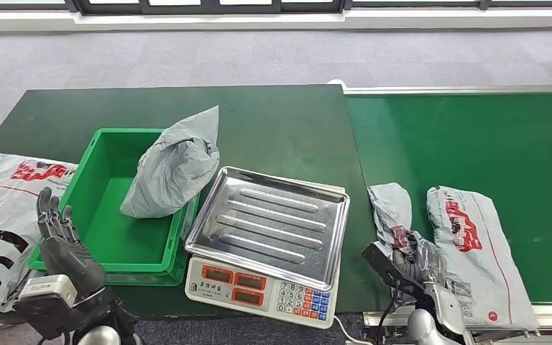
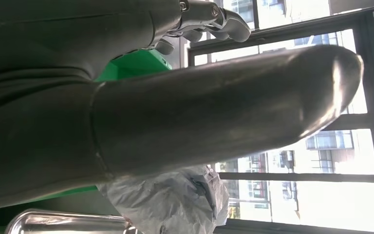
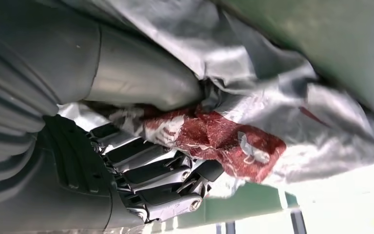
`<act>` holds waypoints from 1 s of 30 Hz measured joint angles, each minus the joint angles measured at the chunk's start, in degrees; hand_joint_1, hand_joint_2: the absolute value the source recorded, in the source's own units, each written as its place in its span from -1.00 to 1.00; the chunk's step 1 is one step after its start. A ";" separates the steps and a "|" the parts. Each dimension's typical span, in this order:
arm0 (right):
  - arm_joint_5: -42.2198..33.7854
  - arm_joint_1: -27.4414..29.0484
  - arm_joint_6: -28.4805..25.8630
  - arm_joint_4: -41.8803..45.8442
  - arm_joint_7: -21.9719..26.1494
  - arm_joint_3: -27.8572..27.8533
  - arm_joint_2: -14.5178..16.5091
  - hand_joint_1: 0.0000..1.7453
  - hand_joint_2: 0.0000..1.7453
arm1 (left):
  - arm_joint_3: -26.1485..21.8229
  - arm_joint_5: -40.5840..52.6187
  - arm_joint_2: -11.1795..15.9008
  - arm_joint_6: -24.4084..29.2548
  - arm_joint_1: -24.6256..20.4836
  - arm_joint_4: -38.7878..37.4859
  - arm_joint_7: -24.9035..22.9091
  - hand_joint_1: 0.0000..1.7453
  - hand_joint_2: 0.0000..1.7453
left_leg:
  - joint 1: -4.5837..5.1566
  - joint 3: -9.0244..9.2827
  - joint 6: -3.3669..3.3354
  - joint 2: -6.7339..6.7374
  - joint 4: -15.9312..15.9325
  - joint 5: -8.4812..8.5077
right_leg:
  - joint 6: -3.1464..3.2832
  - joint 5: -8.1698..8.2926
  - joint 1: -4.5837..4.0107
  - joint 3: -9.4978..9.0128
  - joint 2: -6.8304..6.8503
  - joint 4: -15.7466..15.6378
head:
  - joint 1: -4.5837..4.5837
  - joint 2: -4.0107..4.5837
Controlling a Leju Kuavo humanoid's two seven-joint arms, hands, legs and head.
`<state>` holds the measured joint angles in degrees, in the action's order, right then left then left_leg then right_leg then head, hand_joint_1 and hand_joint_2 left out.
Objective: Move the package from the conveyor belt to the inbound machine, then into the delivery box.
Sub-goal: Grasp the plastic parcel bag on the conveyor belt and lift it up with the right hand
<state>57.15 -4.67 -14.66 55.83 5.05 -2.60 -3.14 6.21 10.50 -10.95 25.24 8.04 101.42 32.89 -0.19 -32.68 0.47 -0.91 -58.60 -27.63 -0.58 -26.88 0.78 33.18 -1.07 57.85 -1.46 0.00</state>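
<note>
On the green conveyor belt lie two grey packages with red print. My right hand grips the smaller, crumpled package at its near end. In the right wrist view the thumb and the dark fingers close around that package at its red patch. The larger package lies flat just right of it. The inbound machine is a scale with a bare steel tray and a keypad. My left hand stands open, fingers up, at the near left corner of the green delivery box.
A grey bag leans inside the green box against its right rim, also seen from the left wrist. A large white bag with red and black print lies on the table left of the box. The dark green table extends behind the scale.
</note>
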 joint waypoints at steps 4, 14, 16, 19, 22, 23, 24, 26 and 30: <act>0.45 1.41 -1.02 4.23 1.11 -1.91 1.32 1.00 1.00 | -0.01 -0.01 -0.18 0.00 0.04 0.02 0.38 -1.00 -1.00 | 0.00 -0.11 0.00 -0.01 0.00 0.00 | 0.00 0.00 0.00 0.11 0.01 0.00 | 0.00 0.00; 0.43 2.56 -1.44 7.88 1.88 -3.68 2.63 1.00 1.00 | 0.00 -0.01 -0.22 0.01 0.07 0.02 0.44 -1.00 -1.00 | 0.02 -0.14 -0.01 -0.05 -0.01 0.01 | -0.01 0.00 0.03 0.11 0.08 0.00 | 0.00 0.00; 0.18 2.77 -1.82 8.34 2.45 -3.92 2.80 1.00 1.00 | 0.00 -0.01 -0.27 0.03 0.15 0.07 0.50 -1.00 -1.00 | 0.02 -0.14 -0.01 -0.05 -0.01 0.01 | -0.01 0.00 0.03 0.11 0.08 0.00 | 0.00 0.00; -1.09 3.28 -4.20 9.56 3.86 -4.38 2.94 1.00 1.00 | -0.01 -0.01 -0.33 0.26 0.42 0.36 0.60 -1.00 -1.00 | 0.02 -0.15 -0.01 -0.06 -0.01 0.01 | -0.01 0.00 0.03 0.12 0.10 0.00 | 0.00 0.00; -4.74 4.11 -9.99 13.40 6.66 -5.96 3.08 1.00 1.00 | -0.02 -0.01 -0.36 0.86 1.01 0.88 0.87 -1.00 -1.00 | 0.03 -0.19 -0.01 -0.11 -0.01 0.01 | -0.01 -0.01 0.05 0.14 0.13 0.00 | 0.00 0.00; -6.25 4.38 -11.80 15.70 7.99 -6.87 3.10 1.00 1.00 | -0.02 -0.01 -0.36 1.06 1.25 1.07 1.05 -1.00 -1.00 | 0.04 -0.20 -0.01 -0.13 -0.01 0.01 | -0.02 -0.02 0.05 0.14 0.13 0.00 | -0.01 0.00; -7.65 4.59 -13.29 18.36 9.38 -7.94 3.11 1.00 1.00 | -0.02 -0.02 -0.35 1.26 1.51 1.23 1.27 -1.00 -1.00 | 0.04 -0.21 -0.01 -0.14 -0.01 0.01 | -0.04 -0.03 0.06 0.14 0.14 0.00 | -0.01 0.00; -9.81 4.78 -15.49 23.67 12.04 -10.06 3.19 1.00 1.00 | -0.03 -0.13 -0.35 1.54 1.91 1.43 1.71 -1.00 -1.00 | 0.05 -0.21 -0.01 -0.15 -0.01 0.01 | -0.05 -0.04 0.06 0.14 0.14 0.00 | -0.01 0.00; -12.34 4.78 -19.56 32.68 16.72 -12.37 3.64 1.00 1.00 | -0.04 -0.28 -0.40 2.31 2.45 1.64 2.30 -1.00 -1.00 | 0.06 -0.21 -0.02 -0.14 -0.01 0.00 | -0.06 -0.04 0.07 0.13 0.14 0.00 | -0.01 0.00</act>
<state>44.81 0.11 -34.21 88.51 21.77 -14.96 0.50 6.16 10.22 -11.35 27.56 10.49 103.06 35.18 -0.13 -32.89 0.45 -1.04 -58.61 -27.62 -0.64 -26.92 0.85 33.31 -0.93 57.86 -1.48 0.00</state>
